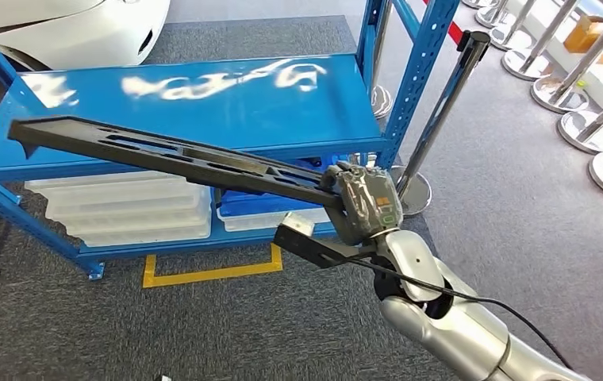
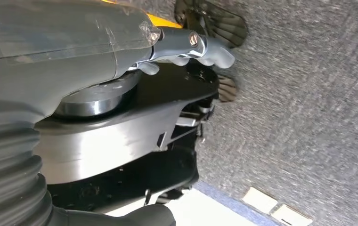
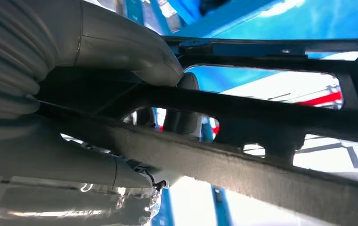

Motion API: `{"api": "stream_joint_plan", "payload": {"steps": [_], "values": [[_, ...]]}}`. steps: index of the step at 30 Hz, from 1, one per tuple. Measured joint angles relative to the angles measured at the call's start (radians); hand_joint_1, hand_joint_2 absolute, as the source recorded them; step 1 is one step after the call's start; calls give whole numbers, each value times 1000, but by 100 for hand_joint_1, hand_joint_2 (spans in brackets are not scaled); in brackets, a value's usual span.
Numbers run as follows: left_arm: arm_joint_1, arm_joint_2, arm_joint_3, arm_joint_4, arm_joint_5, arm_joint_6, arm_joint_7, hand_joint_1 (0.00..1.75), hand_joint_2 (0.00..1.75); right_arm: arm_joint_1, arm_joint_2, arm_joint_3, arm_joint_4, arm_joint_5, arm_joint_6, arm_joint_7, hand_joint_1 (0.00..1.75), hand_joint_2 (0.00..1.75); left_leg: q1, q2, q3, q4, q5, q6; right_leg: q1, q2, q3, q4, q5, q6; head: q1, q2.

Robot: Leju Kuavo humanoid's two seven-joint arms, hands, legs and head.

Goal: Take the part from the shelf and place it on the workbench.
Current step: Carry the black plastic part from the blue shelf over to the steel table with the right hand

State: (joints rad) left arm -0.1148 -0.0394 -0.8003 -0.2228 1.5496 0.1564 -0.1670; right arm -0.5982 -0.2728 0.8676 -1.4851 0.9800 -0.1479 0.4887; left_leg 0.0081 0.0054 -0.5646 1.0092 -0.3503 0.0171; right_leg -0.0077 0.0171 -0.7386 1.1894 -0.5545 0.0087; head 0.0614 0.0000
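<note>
Part (image 1: 163, 151): long black slotted bar, gripped at one end by right hand (image 1: 362, 202), fingers closed around it; confirmed close up in right wrist view, part (image 3: 243, 141) crossing in front of thumb. Long axis running from the hand out to the robot's left, far end raised and hanging free above the top board of the blue shelf (image 1: 298, 111), not resting on it. All weight on the gripped end, so liable to swing when carried. Workbench nowhere among these views. Left hand (image 2: 186, 47): hanging over grey carpet, holding nothing; fully open.
</note>
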Motion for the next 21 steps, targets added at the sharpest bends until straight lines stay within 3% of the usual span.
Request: {"api": "stream_joint_plan", "payload": {"steps": [1,2,3,4,5,6,8,9,11,12,14,16,17,18,19,21], "values": [[0,0,0,0,0,0,0,0,175,0,0,0,0,0,0,0,175,175,-2,8,-15,2,10,2,-1,-5,-10,64,-32,3,5,0],[0,0,0,0,0,0,0,0,175,1,0,1,0,1,0,0,175,175,-4,16,-30,5,19,2,-2,-7,-11,112,-38,4,9,0],[0,0,0,0,0,0,0,0,175,1,0,2,0,1,0,0,175,175,-6,24,-45,9,27,2,-2,-8,2,131,-20,4,12,0],[0,0,0,0,0,0,0,0,175,1,0,2,0,1,0,0,175,175,-8,31,-60,13,35,2,-1,-10,31,117,10,2,16,0],[-1,0,0,0,0,0,0,0,175,1,0,3,0,1,0,0,175,175,-9,37,-73,18,41,1,2,-16,75,71,37,-4,20,0],[-1,-1,0,0,0,0,0,0,175,-1,0,4,0,2,-1,0,175,175,-12,43,-82,23,47,0,7,-30,130,1,45,-12,25,0],[-1,-2,0,0,0,0,0,0,175,-5,1,4,0,4,-1,0,175,175,-13,53,-92,27,61,-7,19,-55,221,-137,22,-30,27,0],[-2,-2,0,0,0,0,0,0,175,-7,1,4,1,6,-1,-1,175,175,-12,58,-95,26,69,-12,24,-60,241,-177,10,-37,27,0],[-4,-2,0,0,1,0,-1,0,175,-8,2,6,2,8,-1,-4,175,175,-10,62,-101,21,83,-24,24,-49,239,-203,25,-45,32,0],[-5,-2,0,0,1,0,-1,0,175,-7,3,7,4,8,0,-6,175,175,-9,52,-106,29,70,-30,20,-44,232,-210,40,-51,35,0],[-5,-1,0,0,2,0,-1,0,175,-5,9,9,8,8,0,-12,175,175,-7,23,-127,98,-8,-42,10,-37,214,-218,65,-59,33,0],[-5,0,0,0,2,0,0,0,175,-3,15,11,11,9,-1,-17,175,175,-1,4,-154,228,-99,-53,8,-25,185,-210,84,-61,22,0],[-5,1,0,0,2,0,0,0,175,-1,17,13,12,9,-1,-18,175,175,2,2,-159,284,-117,-59,6,-19,169,-204,92,-59,17,0],[-4,2,0,0,2,0,0,0,175,0,18,14,14,10,-1,-19,175,175,6,1,-152,315,-110,-65,4,-12,153,-196,100,-56,14,0],[-4,2,0,0,2,0,0,0,175,1,18,15,17,10,-1,-19,175,175,11,0,-130,312,-86,-72,-1,-5,136,-186,106,-51,12,0],[-5,2,0,0,2,0,0,0,175,1,19,15,20,10,-2,-19,175,175,27,-19,-49,215,-45,-91,-10,10,102,-162,116,-37,7,0]]}}
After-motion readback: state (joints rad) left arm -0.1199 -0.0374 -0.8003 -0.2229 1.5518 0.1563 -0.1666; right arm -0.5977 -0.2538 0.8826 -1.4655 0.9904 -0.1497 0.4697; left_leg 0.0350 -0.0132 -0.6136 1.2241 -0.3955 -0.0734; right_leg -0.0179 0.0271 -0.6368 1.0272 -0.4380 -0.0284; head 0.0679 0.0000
